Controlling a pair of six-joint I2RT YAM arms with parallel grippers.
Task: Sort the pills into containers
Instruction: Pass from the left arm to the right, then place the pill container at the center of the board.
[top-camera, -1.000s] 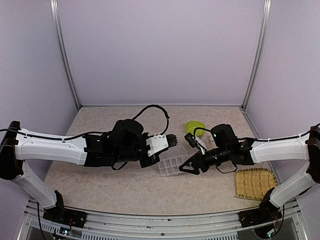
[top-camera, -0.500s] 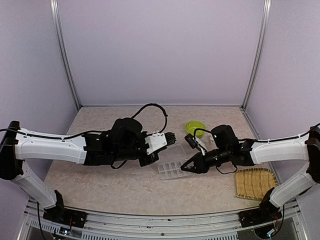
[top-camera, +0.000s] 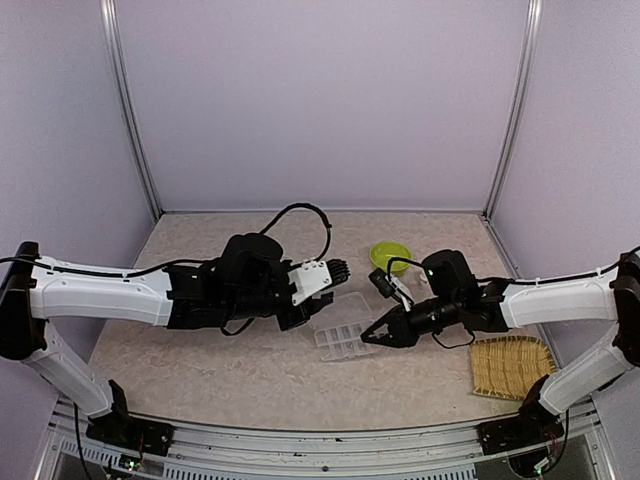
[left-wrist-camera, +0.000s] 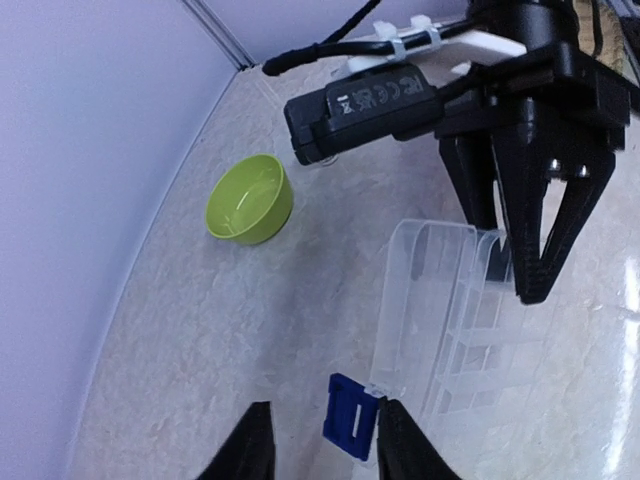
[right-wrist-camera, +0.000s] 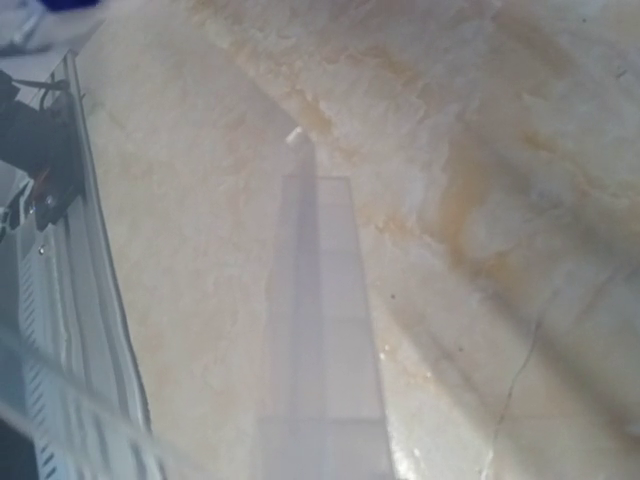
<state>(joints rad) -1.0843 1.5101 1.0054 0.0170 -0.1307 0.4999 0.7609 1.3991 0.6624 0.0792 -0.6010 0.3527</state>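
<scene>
Pill box (top-camera: 338, 340): the clear plastic box lies on the table (top-camera: 250, 375), near the middle, between the two hands. Its lid is swung open and stands raised along the far side. The row of small compartments faces up. What the compartments hold cannot be made out in any view.

Right hand (top-camera: 368, 338): it reaches in low from the right, and its black fingers come together in a narrow V at the right end of the box. In the left wrist view the tips are pressed together on the end wall of the box, pinching it. The right wrist view is blurred, with only a translucent plastic strip running down its centre.

Left hand (top-camera: 343, 269): it hangs above the table, just beyond the box on its far left side, with a small blue piece at its fingertips. The left wrist view shows its two fingers spread apart with the blue piece between their tips, against the right one.

Other items: the small blue rectangular piece (left-wrist-camera: 352, 415) is at the left hand's fingertips; its nature cannot be determined. A lime-green bowl (top-camera: 389, 256) stands upright beyond the right hand, apart from the box. A woven bamboo tray (top-camera: 512, 365) lies at the right edge of the table, well apart from the box.
</scene>
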